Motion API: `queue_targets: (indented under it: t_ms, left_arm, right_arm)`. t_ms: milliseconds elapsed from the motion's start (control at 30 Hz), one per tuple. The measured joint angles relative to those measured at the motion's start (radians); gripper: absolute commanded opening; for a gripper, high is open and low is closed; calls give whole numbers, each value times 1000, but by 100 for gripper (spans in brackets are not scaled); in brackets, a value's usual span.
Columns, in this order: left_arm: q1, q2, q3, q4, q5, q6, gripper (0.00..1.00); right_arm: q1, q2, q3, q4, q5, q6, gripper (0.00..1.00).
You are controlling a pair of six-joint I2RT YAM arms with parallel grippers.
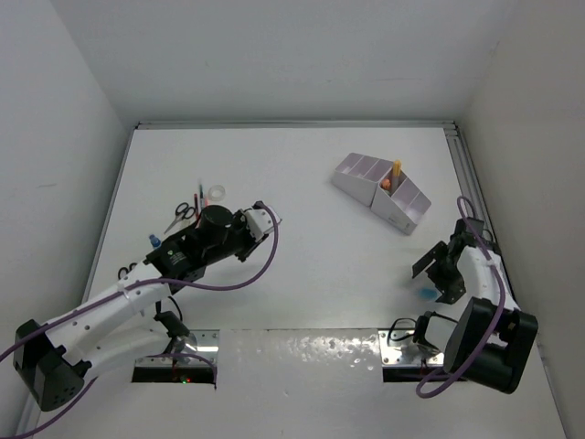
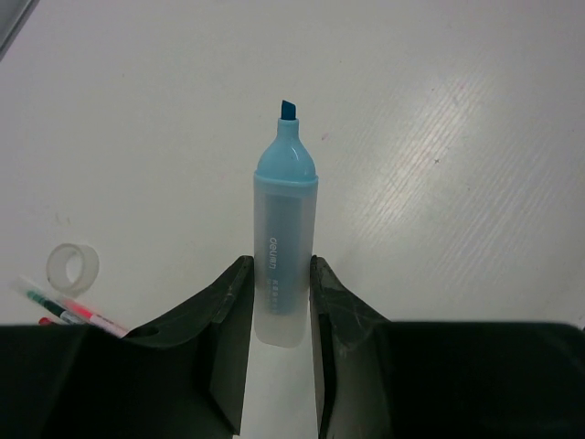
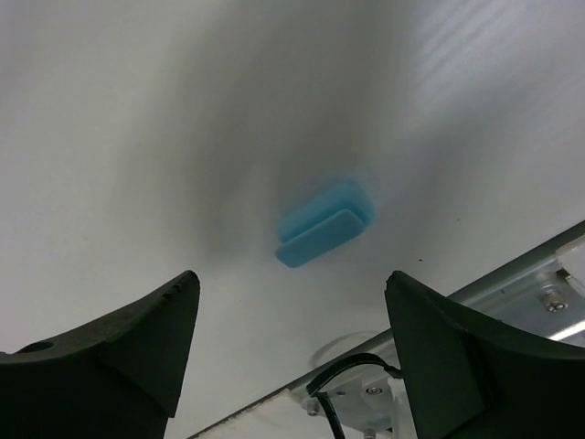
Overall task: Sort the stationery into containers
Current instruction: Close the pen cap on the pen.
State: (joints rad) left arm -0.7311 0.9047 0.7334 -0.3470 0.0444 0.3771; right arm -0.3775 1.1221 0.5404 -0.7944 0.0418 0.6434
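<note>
My left gripper point(image 1: 265, 219) is shut on a pale blue highlighter point(image 2: 284, 247), which sticks out forward between the fingers point(image 2: 233, 311) above the table. My right gripper point(image 1: 437, 273) is open and hangs over the highlighter's small blue cap point(image 3: 324, 224) that lies on the table between and beyond its fingertips point(image 3: 178, 302); the cap also shows in the top view point(image 1: 427, 294). The white organiser point(image 1: 402, 215) stands at the back right with an orange pencil point(image 1: 396, 171) upright in one compartment. Scissors point(image 1: 186, 211), a red pen point(image 1: 198, 197), a tape ring point(image 1: 218, 193) and a blue-capped bottle point(image 1: 155, 239) lie at the left.
The tape ring point(image 2: 73, 266) and thin pens point(image 2: 69, 309) lie left of the left gripper. A metal strip at the table's near edge point(image 3: 512, 283) with a cable runs close under the right gripper. White walls enclose the table on three sides.
</note>
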Motion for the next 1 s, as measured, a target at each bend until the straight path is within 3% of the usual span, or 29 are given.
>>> queue_targets:
  t_ms: [200, 433, 567, 1000]
  left_arm:
    - [0, -3, -8, 33, -21, -22, 0]
    - [0, -13, -14, 47, -23, -42, 0]
    - [0, -18, -16, 53, -24, -47, 0]
    - [0, -35, -29, 62, -46, -47, 0]
  right_arm:
    - [-16, -15, -23, 0, 64, 131, 76]
    - [-20, -171, -89, 35, 116, 476, 71]
    - [-20, -173, -132, 49, 115, 632, 69]
    - [-23, 14, -127, 110, 103, 739, 57]
